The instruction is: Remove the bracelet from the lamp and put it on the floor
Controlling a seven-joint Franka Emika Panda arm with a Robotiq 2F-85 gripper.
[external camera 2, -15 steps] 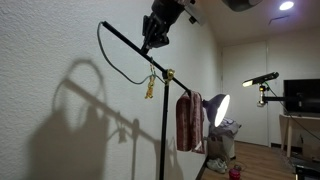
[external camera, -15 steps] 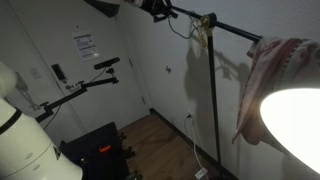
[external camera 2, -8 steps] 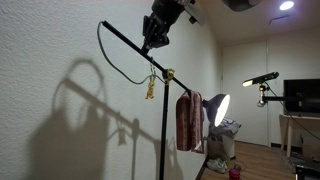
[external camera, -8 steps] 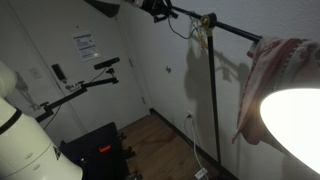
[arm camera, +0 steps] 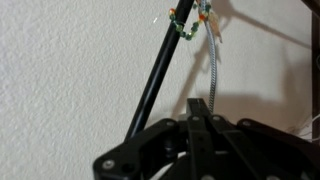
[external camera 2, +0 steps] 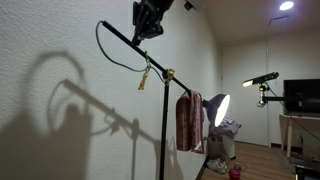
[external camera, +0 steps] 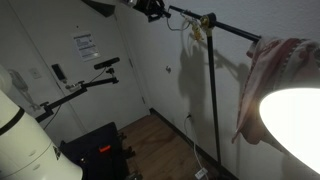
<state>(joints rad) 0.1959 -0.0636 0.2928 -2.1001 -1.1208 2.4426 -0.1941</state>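
Dangling off lamp [external camera 2: 165,130] | bracelet [external camera 2: 144,78] long axis tilted off vertical

**Claw moving way up high, fingers pinched together**

The arm's stretched right up, so the black claw [external camera: 152,10] sits near the top edge in both exterior views, and it tips downward off the wrist [external camera 2: 150,12]. A fat white arm link [external camera: 20,130] fills the lower corner in an exterior view. In the wrist view the claw comes in from the bottom, with its dark fingers [arm camera: 188,125] meeting in one narrow tip and no gap I can see. Can't tell if anything's pinched in there.
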